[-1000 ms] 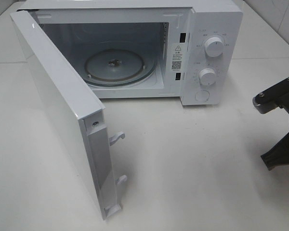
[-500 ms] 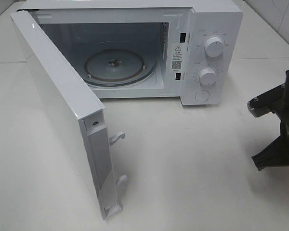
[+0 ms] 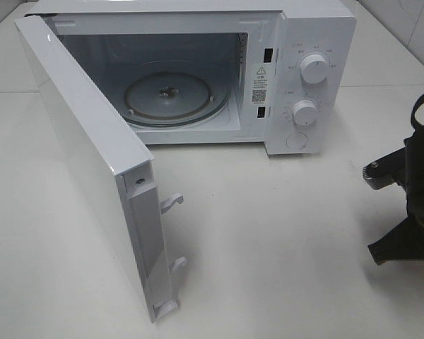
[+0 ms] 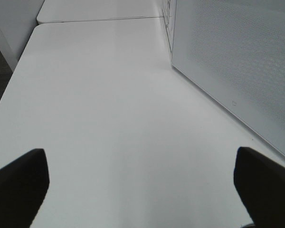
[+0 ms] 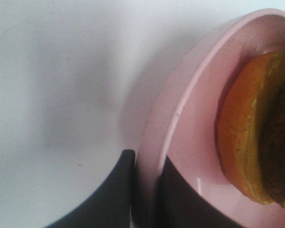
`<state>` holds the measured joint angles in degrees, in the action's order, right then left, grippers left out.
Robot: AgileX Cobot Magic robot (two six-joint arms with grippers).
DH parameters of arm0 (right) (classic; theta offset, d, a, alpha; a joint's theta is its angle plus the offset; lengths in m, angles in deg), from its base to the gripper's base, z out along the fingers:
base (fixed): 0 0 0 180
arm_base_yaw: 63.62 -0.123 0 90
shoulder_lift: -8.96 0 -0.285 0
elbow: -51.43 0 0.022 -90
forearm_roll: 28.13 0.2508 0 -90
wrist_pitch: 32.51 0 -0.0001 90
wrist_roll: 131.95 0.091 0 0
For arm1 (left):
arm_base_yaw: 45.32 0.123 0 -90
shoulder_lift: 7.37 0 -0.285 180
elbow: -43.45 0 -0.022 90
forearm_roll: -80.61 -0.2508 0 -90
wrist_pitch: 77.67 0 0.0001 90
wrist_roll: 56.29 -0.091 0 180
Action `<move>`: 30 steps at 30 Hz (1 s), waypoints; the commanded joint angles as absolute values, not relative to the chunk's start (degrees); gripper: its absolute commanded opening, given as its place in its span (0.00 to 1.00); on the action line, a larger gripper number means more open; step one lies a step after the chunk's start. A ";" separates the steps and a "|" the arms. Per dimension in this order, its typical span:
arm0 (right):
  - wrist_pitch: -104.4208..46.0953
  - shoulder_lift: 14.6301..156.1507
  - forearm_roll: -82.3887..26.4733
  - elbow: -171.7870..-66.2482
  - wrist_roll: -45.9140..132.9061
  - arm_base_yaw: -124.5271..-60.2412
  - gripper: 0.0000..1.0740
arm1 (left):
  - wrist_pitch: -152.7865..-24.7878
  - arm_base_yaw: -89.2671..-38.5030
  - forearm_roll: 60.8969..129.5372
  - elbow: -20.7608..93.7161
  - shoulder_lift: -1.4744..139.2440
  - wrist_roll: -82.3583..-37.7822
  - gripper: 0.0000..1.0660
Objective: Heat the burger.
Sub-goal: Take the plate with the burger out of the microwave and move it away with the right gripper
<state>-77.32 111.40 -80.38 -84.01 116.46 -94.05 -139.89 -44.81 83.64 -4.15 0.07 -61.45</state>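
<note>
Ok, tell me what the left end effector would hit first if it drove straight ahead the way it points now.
Probably nothing soon: the left end effector points along bare white table, with the microwave door alongside. Depth is unclear.

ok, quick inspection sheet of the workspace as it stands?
Surface: white table, bare in front of the microwave.
Job's things: burger on pink plate; microwave door open, turntable empty.
Clutter: nothing seen.
Grippers: right gripper shut on the plate's rim; left gripper open, holding nothing, beside the door.
Cables: black loop above the right arm.
Surroundings: white wall behind the microwave.
</note>
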 commanded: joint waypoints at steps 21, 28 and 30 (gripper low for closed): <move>-74.86 116.10 -91.73 -83.84 125.63 -89.69 0.03 | -139.09 -44.69 83.76 -4.09 -0.73 -61.39 0.92; -74.74 116.10 -92.24 -83.84 125.63 -89.12 0.03 | -139.09 -44.69 83.76 -4.09 -0.73 -61.39 0.92; -74.28 116.62 -92.76 -83.84 125.63 -89.12 0.03 | -139.09 -44.69 83.76 -4.09 -0.73 -61.39 0.92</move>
<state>-71.65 116.16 -89.95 -83.90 125.51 -89.40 -139.89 -44.81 83.64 -4.15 0.07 -61.45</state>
